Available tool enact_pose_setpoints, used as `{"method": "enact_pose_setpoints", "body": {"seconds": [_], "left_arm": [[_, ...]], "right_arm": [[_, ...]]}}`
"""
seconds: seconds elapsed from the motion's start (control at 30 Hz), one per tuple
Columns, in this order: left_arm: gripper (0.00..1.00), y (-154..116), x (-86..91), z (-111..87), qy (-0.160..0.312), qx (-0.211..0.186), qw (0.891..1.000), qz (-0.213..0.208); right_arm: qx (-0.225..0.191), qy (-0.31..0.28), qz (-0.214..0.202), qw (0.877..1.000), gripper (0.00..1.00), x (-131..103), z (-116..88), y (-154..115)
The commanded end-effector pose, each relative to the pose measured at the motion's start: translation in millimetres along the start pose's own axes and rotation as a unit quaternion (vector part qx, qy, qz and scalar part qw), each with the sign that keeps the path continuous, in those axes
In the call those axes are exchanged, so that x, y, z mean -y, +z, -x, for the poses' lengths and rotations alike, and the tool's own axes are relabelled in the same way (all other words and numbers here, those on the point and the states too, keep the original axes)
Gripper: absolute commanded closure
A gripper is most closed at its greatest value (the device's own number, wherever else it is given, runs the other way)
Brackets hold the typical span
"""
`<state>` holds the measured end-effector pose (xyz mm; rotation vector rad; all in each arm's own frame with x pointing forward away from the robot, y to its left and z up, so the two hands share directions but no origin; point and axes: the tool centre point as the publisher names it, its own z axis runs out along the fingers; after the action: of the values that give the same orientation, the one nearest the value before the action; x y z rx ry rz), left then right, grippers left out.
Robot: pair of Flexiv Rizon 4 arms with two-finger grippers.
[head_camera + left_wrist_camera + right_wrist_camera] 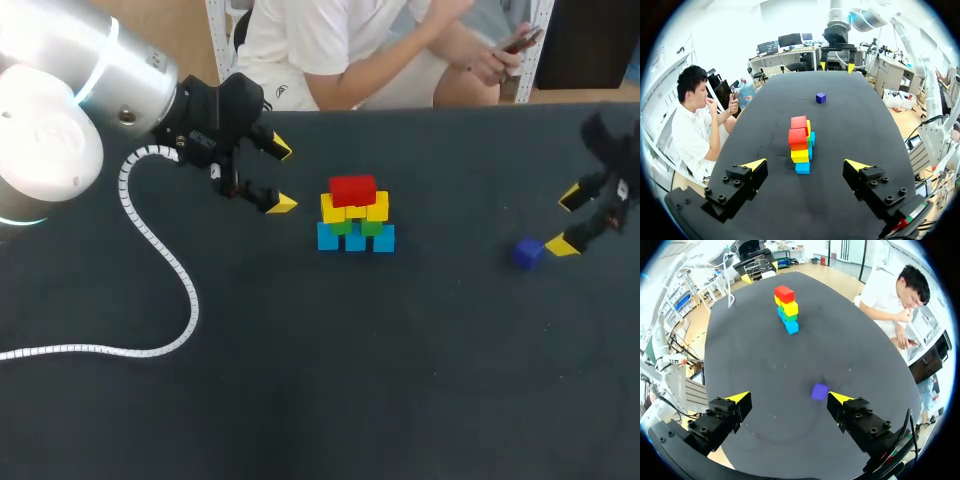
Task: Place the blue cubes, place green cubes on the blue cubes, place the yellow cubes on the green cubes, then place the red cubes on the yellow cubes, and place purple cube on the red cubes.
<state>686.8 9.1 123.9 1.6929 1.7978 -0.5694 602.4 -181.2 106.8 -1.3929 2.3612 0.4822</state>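
A cube stack (354,215) stands mid-table: blue cubes (355,240) at the bottom, green cubes (341,227) on them, yellow cubes (334,208) above, red cubes (352,189) on top. In the left wrist view the stack (801,142) is just ahead of my left gripper (806,165), which is open and empty. The purple cube (527,252) lies alone on the table at the right. My right gripper (566,221) is open, and the purple cube (819,391) sits just ahead of its fingertips, close to one yellow tip (840,397) without touching it. The left gripper (281,177) hangs left of the stack.
A white coiled cable (160,250) trails from the left arm across the left part of the black table (400,380). Nothing else lies on the tabletop around the stack or the purple cube.
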Motion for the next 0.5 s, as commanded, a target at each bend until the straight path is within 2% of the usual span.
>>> {"method": "enact_pose_setpoints", "body": {"seconds": [0.03, 0.3, 0.5], "left_arm": [[0.0, 0, -0.9, -1.1, 0.001, 0.002, 1.0, -0.001], [0.0, 0, -0.9, -1.1, 0.001, 0.002, 1.0, -0.001], [0.0, 0, -0.9, -1.1, 0.001, 0.002, 1.0, -0.001]], "right_arm": [[-0.017, 0.005, -0.021, 1.0, 0.0, -7, -8, -4], [-0.023, 0.02, -0.02, 0.999, 0.0, -7, -17, -1], [-0.045, 0.043, 0.001, 0.998, 0.0, 0, -40, 18]]}}
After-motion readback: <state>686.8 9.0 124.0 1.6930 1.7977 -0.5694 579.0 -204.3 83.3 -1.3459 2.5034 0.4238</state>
